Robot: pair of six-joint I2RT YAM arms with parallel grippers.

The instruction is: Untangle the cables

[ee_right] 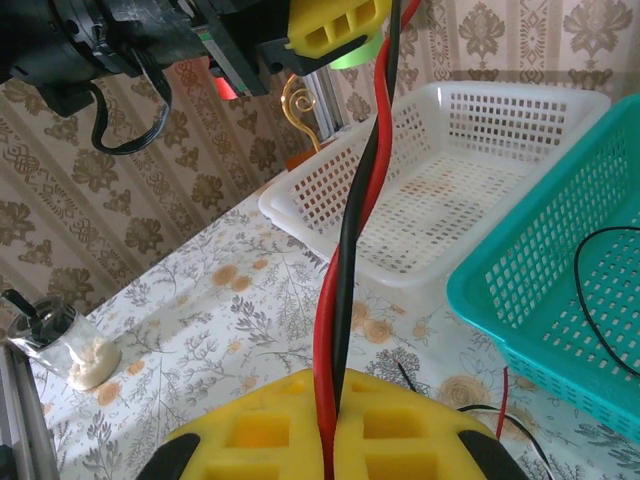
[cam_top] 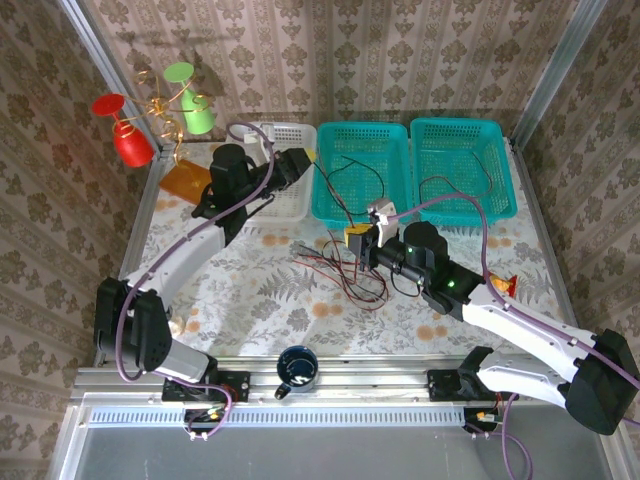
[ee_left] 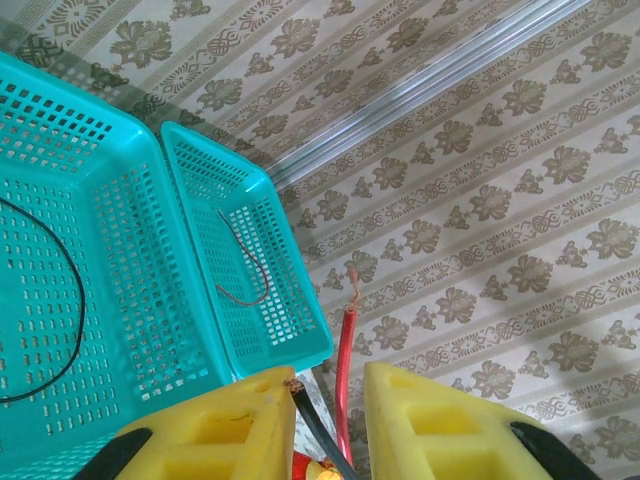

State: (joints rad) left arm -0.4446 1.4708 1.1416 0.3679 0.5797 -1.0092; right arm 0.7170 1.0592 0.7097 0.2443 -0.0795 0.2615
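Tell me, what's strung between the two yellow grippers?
A red cable and a black cable, twisted together, run from the right gripper up toward the left gripper. The right wrist view shows it.

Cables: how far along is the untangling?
Partly done. One black cable lies alone in the middle teal basket, one reddish cable in the right basket. In hand: the right gripper clamps a twisted red-and-black pair. Left to do: that twist and the tangle on the table.

Floral table (cam_top: pixel 250 290), white basket (cam_top: pixel 293 134), two teal baskets (cam_top: pixel 362 180), tangled cables (cam_top: pixel 352 278)
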